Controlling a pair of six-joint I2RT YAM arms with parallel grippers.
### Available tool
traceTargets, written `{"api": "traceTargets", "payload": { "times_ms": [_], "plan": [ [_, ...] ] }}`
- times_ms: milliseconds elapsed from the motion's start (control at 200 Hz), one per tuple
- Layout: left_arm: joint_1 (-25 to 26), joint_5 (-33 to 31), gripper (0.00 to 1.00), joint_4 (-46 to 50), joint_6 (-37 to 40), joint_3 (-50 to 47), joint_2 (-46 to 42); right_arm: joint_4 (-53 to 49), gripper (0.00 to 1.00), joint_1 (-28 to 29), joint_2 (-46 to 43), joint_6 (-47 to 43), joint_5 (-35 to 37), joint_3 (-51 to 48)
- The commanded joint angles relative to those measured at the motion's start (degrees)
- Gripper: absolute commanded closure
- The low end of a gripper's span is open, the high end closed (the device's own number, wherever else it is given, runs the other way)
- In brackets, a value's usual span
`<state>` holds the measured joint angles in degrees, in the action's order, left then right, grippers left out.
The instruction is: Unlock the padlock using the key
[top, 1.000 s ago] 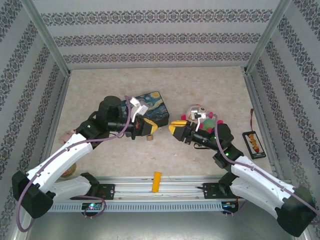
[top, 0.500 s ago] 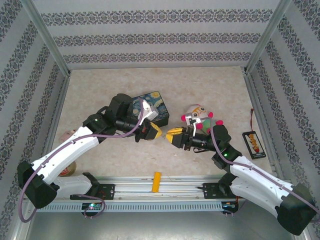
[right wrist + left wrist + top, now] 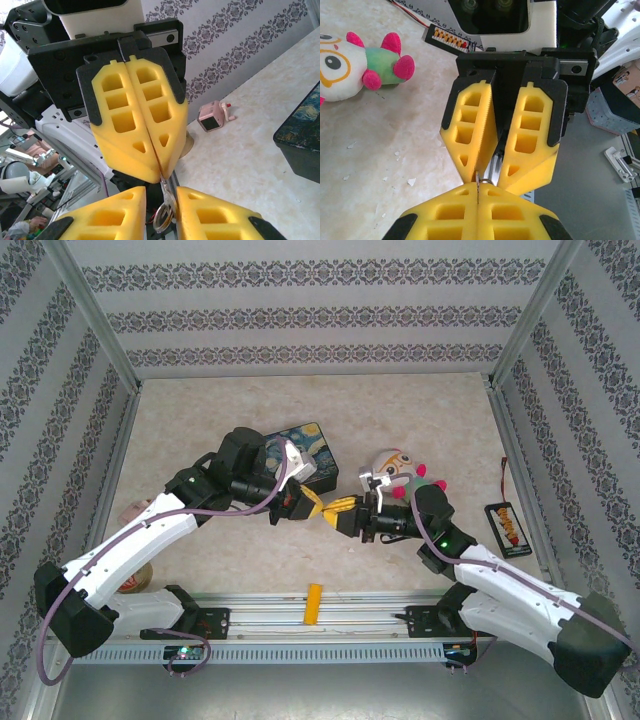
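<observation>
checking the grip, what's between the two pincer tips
Right wrist view: what looks like the key, thin blade clamped in the shut left pincer, its silvery ring hanging in the gap of the open right pincer.

left tool (image 3: pixel 317 506): jaws together; right tool (image 3: pixel 334 508): jaws slightly apart; tips meeting

A dark tin (image 3: pixel 312 448) painted with a starry night lies near the middle of the pale marbled table (image 3: pixel 420 410). To its right lies a white plush toy (image 3: pixel 392 465) with pink paws. An orange-yellow block (image 3: pixel 314 603) lies at the near edge. A small black board (image 3: pixel 506 527) lies far right, and a small pink object (image 3: pixel 215 116) far left.
</observation>
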<state>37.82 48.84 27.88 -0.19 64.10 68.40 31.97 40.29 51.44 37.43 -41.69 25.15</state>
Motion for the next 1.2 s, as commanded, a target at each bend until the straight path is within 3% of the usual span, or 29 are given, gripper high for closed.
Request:
{"api": "traceTargets", "payload": {
  "times_ms": [0, 755, 815, 909, 1019, 1194],
  "plan": [
    [0.6, -0.1, 1.0, 0.5, 1.0, -0.1, -1.7, 2.6, 0.79, 0.7, 0.6, -1.6, -1.5, 2.1],
    [0.6, -3.6, 1.0, -1.5, -0.7, -1.4, -3.8, 1.4, 1.0, -0.6, -2.3, -1.5, 0.5, 0.1],
    [0.6, -5.2, 0.86, -2.5, -2.0, -1.7, -4.3, 0.5, 1.0, -0.9, -2.6, -1.5, 2.0, -0.1],
    [0.5, -8.5, 0.35, -4.8, -4.7, -2.6, -5.7, -1.7, 1.0, -1.4, -3.1, -1.5, 5.2, -0.4],
    [0.5, -14.0, 0.01, -7.0, -7.4, -3.6, -7.9, -5.2, 1.0, -2.1, -3.3, -1.6, 8.3, -0.2],
    [0.5, -27.3, 0.01, -12.7, -12.7, -7.7, -12.3, -14.1, 1.0, -2.3, -2.8, -2.2, 15.8, 1.3]
  ]
}}
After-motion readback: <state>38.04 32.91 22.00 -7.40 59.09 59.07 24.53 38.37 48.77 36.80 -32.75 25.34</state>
